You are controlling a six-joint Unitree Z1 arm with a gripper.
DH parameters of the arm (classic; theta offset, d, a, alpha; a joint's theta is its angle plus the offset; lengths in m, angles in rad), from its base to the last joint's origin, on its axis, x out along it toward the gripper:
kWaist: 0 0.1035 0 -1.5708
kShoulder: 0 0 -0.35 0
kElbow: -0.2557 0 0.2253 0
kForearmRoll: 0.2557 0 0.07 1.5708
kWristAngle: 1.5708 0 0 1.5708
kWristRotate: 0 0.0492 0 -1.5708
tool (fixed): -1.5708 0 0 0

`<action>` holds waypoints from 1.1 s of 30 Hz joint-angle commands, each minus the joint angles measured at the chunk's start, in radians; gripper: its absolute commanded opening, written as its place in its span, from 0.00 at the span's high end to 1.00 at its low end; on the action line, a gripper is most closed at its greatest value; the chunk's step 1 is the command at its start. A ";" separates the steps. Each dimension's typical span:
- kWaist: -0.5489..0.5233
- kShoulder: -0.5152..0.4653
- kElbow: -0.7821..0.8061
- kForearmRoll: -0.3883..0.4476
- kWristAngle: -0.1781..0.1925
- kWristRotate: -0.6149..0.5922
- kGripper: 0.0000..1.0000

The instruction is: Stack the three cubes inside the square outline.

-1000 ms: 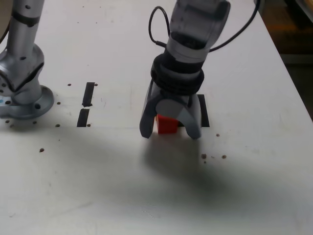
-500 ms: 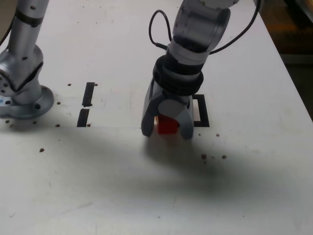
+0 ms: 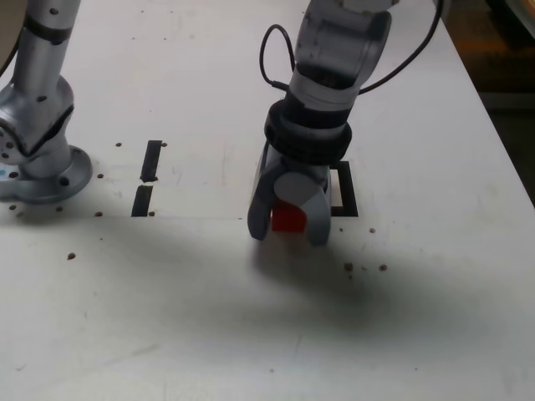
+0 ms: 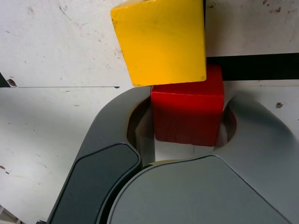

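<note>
The red cube [image 3: 287, 219] sits on the worktop [image 3: 209, 317] between the two jaws of the gripper [image 3: 288, 230], at the near-left corner of the square outline [image 3: 344, 188] as the exterior view shows it. The wrist view shows both jaws drawn in close on the red cube's two sides, with little or no gap; whether they already press it cannot be told. The yellow cube [image 4: 161, 42] sits on top of the red one, turned slightly askew. No green cube is in sight.

The step in hand looks like the grasp of the red cube. Next, I judge, the grip must be firm before any lift, and the lift should go straight up so the yellow cube on top is not tipped off.

Open room is wide on the near side and to the exterior view's right. Two short tape strips [image 3: 147, 175] and a metal post base [image 3: 42, 171] stand well apart to the exterior view's left. The worktop's right edge is far off.
</note>
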 commanded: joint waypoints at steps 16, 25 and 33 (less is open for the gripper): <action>0.166 -0.057 0.049 0.008 0.123 0.083 0.82; 0.277 -0.109 0.051 0.057 0.230 0.149 0.82; 0.195 -0.174 0.007 0.131 0.196 0.121 0.82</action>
